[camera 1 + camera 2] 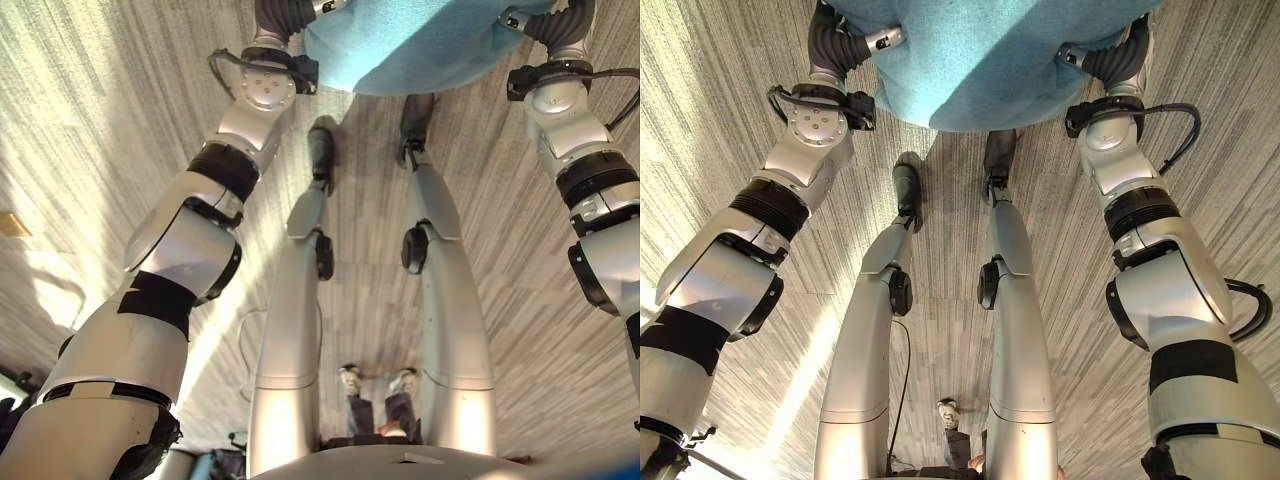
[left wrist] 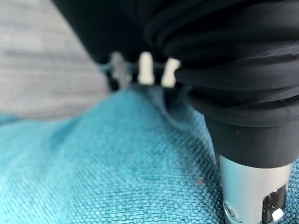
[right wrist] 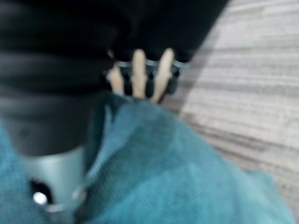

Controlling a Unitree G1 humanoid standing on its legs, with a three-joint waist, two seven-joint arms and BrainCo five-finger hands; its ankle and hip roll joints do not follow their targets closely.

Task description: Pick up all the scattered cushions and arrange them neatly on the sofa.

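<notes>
A teal cushion (image 1: pixel 1000 55) is held up off the floor (image 1: pixel 720 100) between the two arms, at the far edge of the head views, above the grey striped carpet. The left hand (image 2: pixel 154 72) is against the cushion's left edge: in its wrist view the pale fingers (image 2: pixel 145 67) reach down into the woven teal fabric just past the dark ribbed cover, and the cloth bulges up around them, but their tips are sunk in the fabric, so I cannot tell whether they are curled round it or merely pressed flat. The right hand (image 3: pixel 140 74) is at the cushion's right edge; its fingers (image 3: pixel 138 70) lie in a row against a raised fold of the same fabric, their ends also hidden in the cloth, so its grip cannot be told either. In the head views both wrists meet the cushion at its sides and the cushion covers only the fingers. The carpet shows beside the cushion in both wrist views. At the near edge of the head views a person's shoes (image 1: pixel 375 380) and trouser legs stand on the carpet.
</notes>
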